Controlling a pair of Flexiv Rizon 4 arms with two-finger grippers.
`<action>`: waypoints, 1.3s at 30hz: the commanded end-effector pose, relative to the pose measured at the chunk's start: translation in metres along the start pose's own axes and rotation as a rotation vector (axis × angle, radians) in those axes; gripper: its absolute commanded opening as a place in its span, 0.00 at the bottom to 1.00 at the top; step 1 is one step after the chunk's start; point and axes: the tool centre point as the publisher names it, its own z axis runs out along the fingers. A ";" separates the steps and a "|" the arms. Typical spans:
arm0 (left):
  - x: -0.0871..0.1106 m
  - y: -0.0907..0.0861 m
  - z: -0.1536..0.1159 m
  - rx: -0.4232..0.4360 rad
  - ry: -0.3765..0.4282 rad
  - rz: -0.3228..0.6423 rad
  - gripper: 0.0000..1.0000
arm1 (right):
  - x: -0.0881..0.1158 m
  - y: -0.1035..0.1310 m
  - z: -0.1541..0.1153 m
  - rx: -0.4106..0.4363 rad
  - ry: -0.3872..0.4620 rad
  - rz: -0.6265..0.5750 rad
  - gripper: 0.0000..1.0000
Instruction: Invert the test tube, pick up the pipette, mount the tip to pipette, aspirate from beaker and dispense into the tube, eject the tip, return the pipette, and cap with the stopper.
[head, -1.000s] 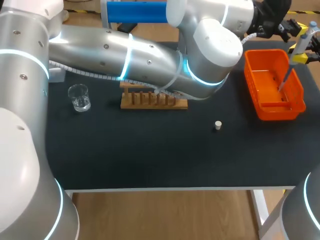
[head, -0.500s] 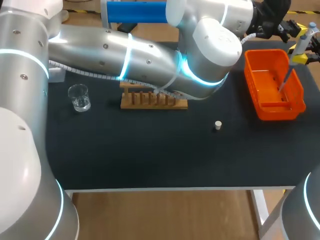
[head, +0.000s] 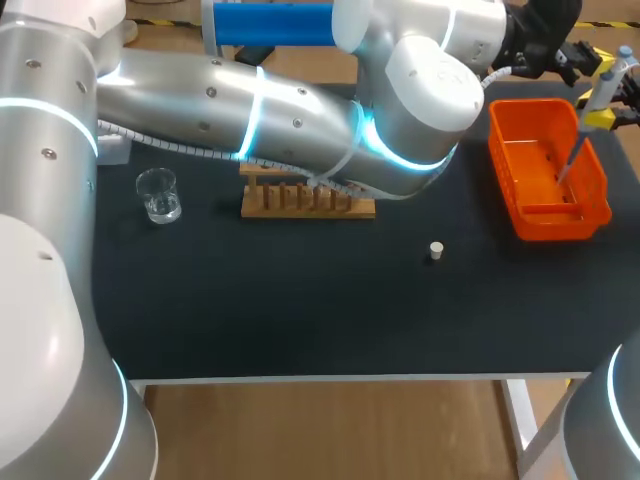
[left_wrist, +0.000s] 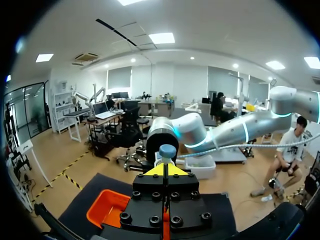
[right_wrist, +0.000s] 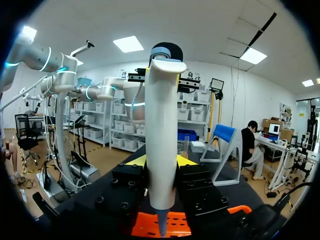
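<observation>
Right claw (right_wrist: 161, 161) clamps the upright pipette (right_wrist: 162, 125) above the orange bin (right_wrist: 195, 222); left claw (left_wrist: 167, 169) near the bin, grip indeterminable.

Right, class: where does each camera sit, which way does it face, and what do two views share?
Head view: above and behind, facing down on the table; left arm, right arm show.
Left wrist view: on that wrist, facing along the left tool to the pipette top.
Right wrist view: on that wrist, facing along the right tool, shut on the pipette.
All share the orange bin.
</observation>
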 end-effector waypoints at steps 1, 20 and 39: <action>-0.003 0.012 0.008 0.240 0.011 0.001 0.00 | -0.003 0.007 -0.001 -0.001 0.010 -0.001 0.00; -0.005 0.007 0.000 0.247 -0.007 0.010 0.00 | -0.003 0.007 -0.001 -0.001 0.010 -0.001 0.00; -0.027 -0.034 -0.096 0.276 0.272 0.139 1.00 | -0.003 0.007 -0.001 -0.001 0.010 -0.001 0.00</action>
